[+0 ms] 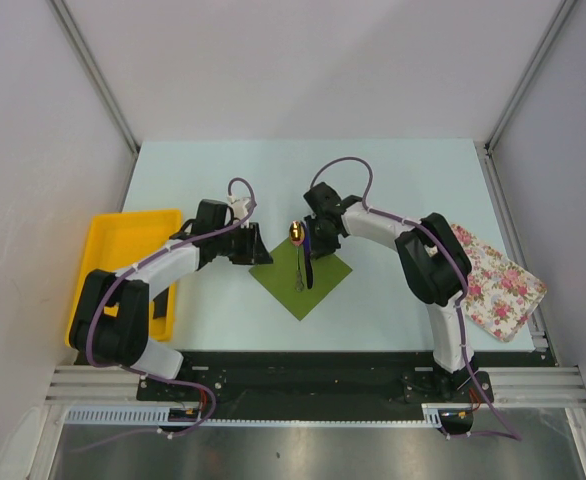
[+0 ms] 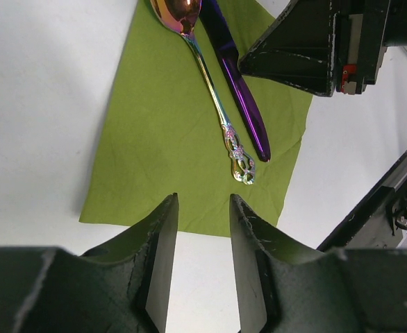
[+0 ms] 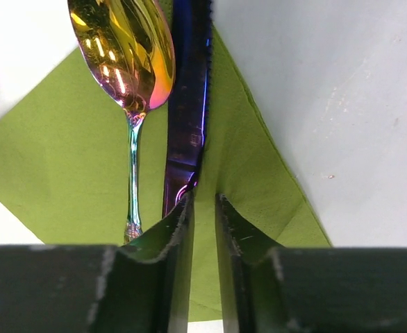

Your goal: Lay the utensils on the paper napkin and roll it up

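Your paper napkin lies flat mid-worktop, with the spoon and knife side by side on it, heads toward 12 o'clock. Your left pincer hovers parted and empty at its 10 o'clock edge. Your right pincer, slightly parted, holds nothing beside the knife.

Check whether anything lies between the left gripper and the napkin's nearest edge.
Nothing visible does: the left gripper points straight at the paper napkin edge; the spoon and knife lie farther in.
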Motion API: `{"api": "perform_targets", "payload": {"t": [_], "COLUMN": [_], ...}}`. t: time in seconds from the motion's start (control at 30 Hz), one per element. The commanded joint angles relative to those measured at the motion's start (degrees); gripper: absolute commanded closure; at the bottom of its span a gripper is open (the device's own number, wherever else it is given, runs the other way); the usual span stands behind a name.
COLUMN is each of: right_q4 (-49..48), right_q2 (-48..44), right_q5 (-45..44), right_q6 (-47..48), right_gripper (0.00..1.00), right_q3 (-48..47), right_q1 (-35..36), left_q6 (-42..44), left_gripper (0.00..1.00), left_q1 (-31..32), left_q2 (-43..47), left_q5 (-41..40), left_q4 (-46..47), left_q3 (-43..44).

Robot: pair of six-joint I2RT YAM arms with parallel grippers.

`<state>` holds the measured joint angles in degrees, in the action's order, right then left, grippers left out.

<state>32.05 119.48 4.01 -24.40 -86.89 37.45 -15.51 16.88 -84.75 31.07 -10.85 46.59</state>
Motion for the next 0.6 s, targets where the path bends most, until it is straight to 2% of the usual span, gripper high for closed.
{"api": "perform_targets", "payload": {"t": [0.0, 0.57], "right_q4": [0.9, 2.4], "right_q2": [2.2, 1.1], "right_q5": [-0.6, 0.5], "right_q6": [-1.1, -0.9], "right_gripper": [0.73, 0.67], "right_q3": [-1.7, -1.0], "right_q1": [0.4, 0.3], "left_q6": [-0.2, -0.2], "left_gripper": [0.59, 0.57], "left_q1": [0.3, 0.3], "left_q2": [0.2, -0.1], "left_q5": [-0.4, -0.5], "left_q4": [1.0, 0.9], "left_q3": [0.3, 0.5]}}
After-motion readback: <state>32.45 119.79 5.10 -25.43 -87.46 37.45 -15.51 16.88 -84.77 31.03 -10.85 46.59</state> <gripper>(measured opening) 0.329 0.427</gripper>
